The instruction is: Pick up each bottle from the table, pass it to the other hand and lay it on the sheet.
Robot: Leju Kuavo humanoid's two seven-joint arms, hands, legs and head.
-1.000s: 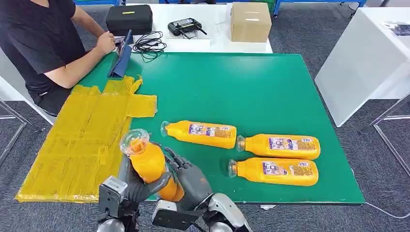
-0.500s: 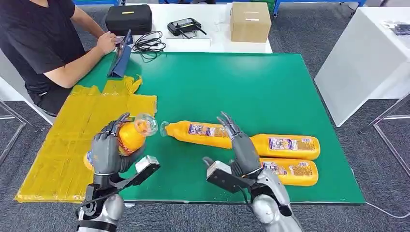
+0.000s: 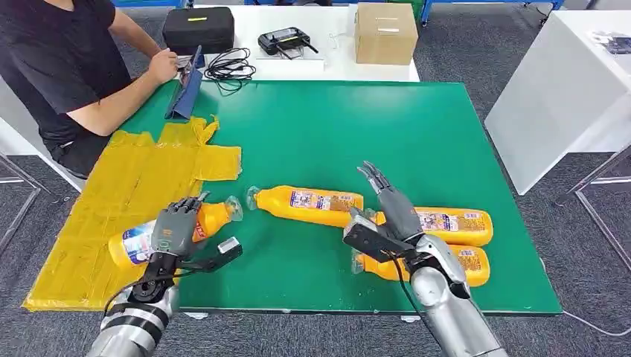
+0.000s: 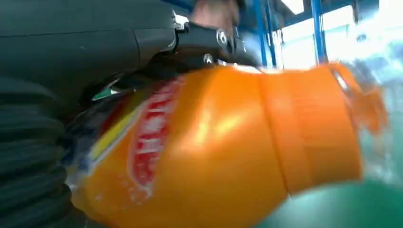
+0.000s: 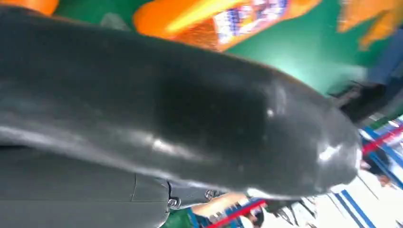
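At the sheet's (image 3: 111, 216) right edge, the left hand (image 3: 173, 229) grips 1 bottle (image 3: 138, 242) round its middle, lying sideways, base over the sheet, cap end over the table (image 3: 417, 134). The right hand (image 3: 393, 212) hangs empty, fingers spread, above 3 bottles (image 3: 309, 204). Judged: full, fairly heavy, smooth and slippery plastic; the labelled waist offers the surest hold.

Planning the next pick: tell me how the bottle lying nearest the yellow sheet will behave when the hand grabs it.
The bottle lies on its side on the smooth green table, so a nudge may roll it. It looks full of orange liquid, so probably heavy for its size. Its glossy plastic could slip; gripping the broad labelled body seems safer than the narrow neck.
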